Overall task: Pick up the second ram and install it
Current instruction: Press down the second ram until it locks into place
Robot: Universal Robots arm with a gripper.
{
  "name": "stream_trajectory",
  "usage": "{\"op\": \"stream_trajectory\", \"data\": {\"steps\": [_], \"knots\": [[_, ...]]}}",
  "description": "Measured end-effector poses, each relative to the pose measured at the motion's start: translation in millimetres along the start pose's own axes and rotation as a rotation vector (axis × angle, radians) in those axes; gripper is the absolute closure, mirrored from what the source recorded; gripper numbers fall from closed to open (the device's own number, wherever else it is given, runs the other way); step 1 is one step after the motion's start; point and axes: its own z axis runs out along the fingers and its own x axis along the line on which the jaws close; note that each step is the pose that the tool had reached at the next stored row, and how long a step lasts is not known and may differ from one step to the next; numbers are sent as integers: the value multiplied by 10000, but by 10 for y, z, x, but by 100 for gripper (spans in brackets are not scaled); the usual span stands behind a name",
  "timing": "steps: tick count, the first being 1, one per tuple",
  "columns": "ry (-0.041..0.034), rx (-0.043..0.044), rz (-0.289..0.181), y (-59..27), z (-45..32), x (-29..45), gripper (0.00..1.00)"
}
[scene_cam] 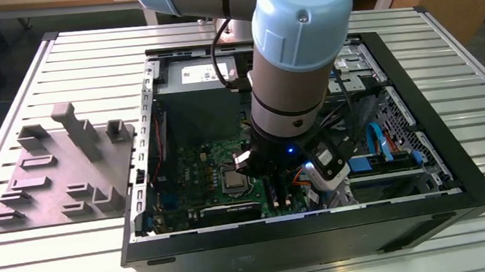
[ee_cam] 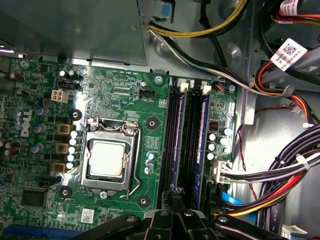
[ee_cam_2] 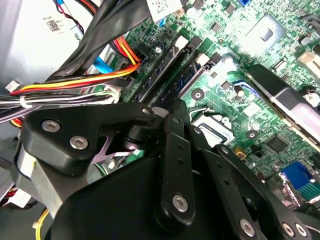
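Gripper linkage fills the lower middle of the frame in the first wrist view, its black fingers drawn close together just above the near end of the memory slots; nothing shows between them, though whether they press on a stick I cannot tell. In the second wrist view the gripper reaches the same spot at centre frame. Two dark blue-black sticks stand seated in the slots. The second ram is taken as the one nearer the cable side, but which went in second cannot be told. The other stick runs parallel just beside it, toward the processor socket at centre left. Green motherboard spreads around them. Bundled power cables cross the right of the frame. In the exterior view the arm comes down at centre into the open computer case, with the grey power supply at upper centre and a grey parts tray at left on the slatted table.
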Motion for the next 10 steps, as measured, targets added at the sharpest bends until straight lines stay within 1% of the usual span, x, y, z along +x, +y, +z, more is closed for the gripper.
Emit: {"op": "stream_trajectory", "data": {"steps": [2, 4, 6, 10], "knots": [[-1, -3, 0, 1, -5, 0, 90], [-12, -26, 0, 6, -32, -2, 90], [2, 18, -1, 6, -97, -2, 90], [5, 57, -1, 13, -221, -4, 90]]}}
